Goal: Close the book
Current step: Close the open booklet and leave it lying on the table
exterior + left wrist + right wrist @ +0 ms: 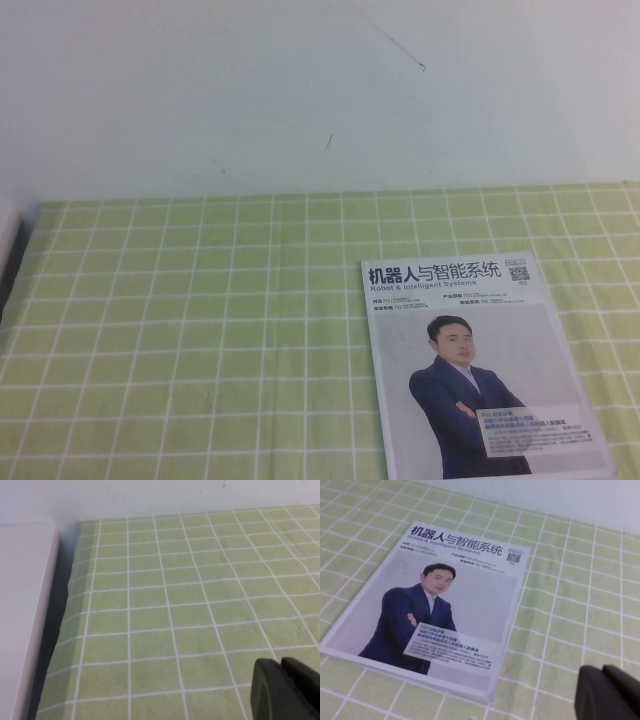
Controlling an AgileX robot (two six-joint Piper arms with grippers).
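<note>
The book [480,370] lay flat on the near right part of the surface [180,320], which was spread with a green checked cloth, and its front cover faced up with no page lifted. To my eye the closing was already done, or there was nothing open to close. If so, the next move called for little more than keeping both arms clear of it. If a check were wanted, a light press along the cover would be enough. Its long axis ran from near to far, with the far end leaning a little to the left. The title band sat at the far end, so the cover read upright from the robot's side. The bound edge seemed to be on the left. Neither arm showed from above. The left gripper [281,680] hung low over bare cloth on the left side, not far from a white slab [25,605] at the cloth's edge. Its fingers were pressed together on nothing. The right gripper [603,685] hung just off the book's near right corner, apart from it, and its fingers were likewise drawn together and empty.
</note>
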